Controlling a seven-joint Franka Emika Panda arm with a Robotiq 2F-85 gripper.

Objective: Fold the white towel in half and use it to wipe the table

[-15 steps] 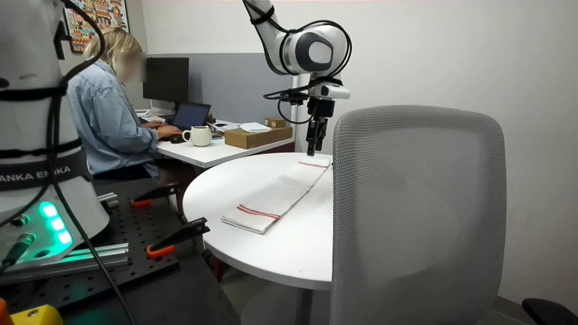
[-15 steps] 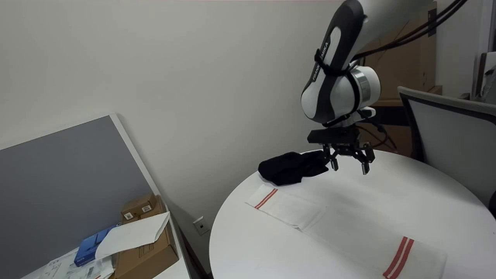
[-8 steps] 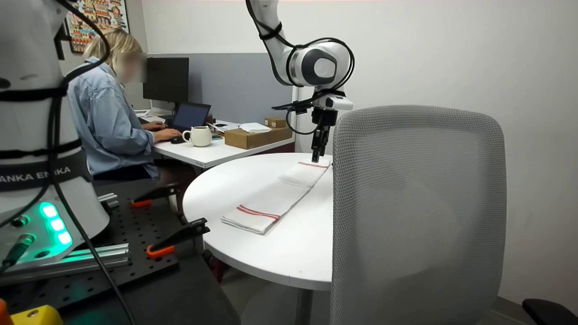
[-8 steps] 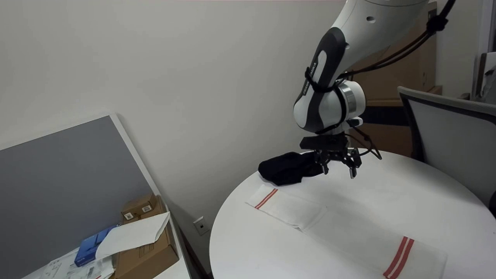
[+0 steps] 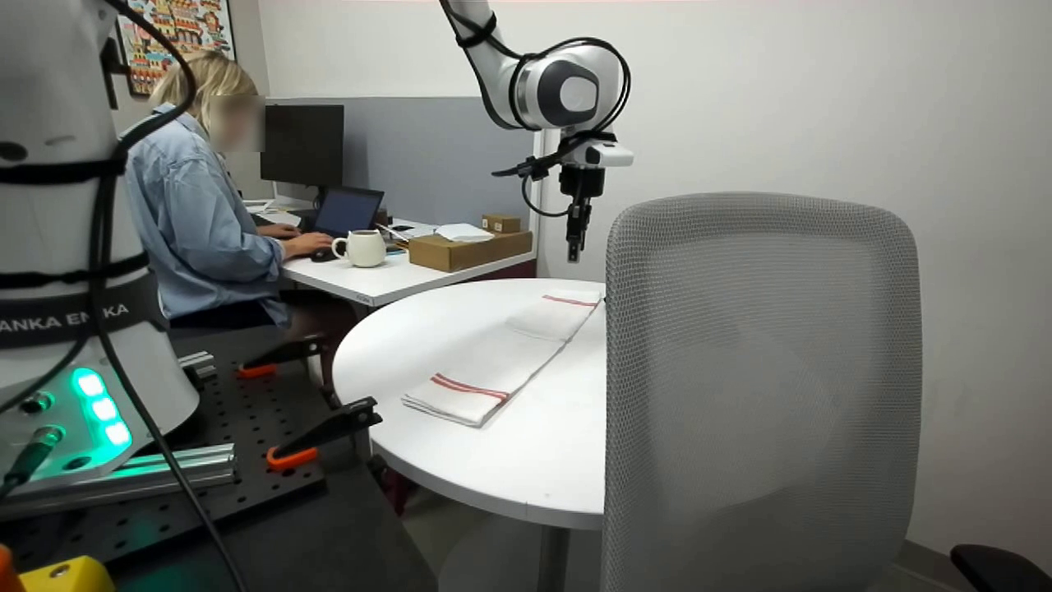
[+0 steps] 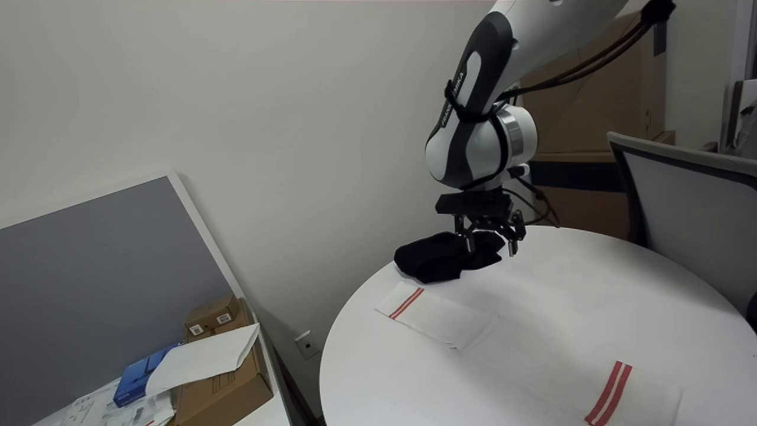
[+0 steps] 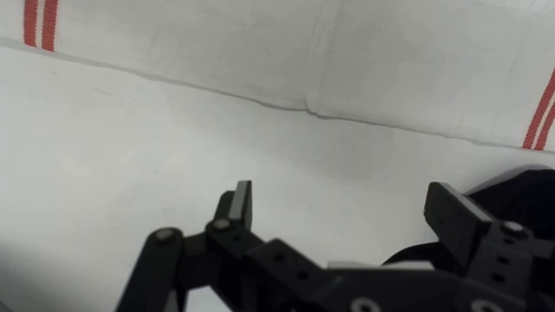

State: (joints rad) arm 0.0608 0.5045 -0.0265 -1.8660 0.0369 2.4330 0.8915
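White rectangular red-striped cloth towel [image 5: 509, 353] lies on smooth round white tabletop [image 5: 411, 349]; black two-finger gripper [image 7: 340, 190] above tbl w/ fingers spread apart; dark crumpled fabric [image 6: 434, 258] nr one striped end of twl.

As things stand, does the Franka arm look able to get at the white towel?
Likely yes: the gripper hangs over the table, jaws apart, and the white towel lies uncovered; the black bundle is beside it, not on it.
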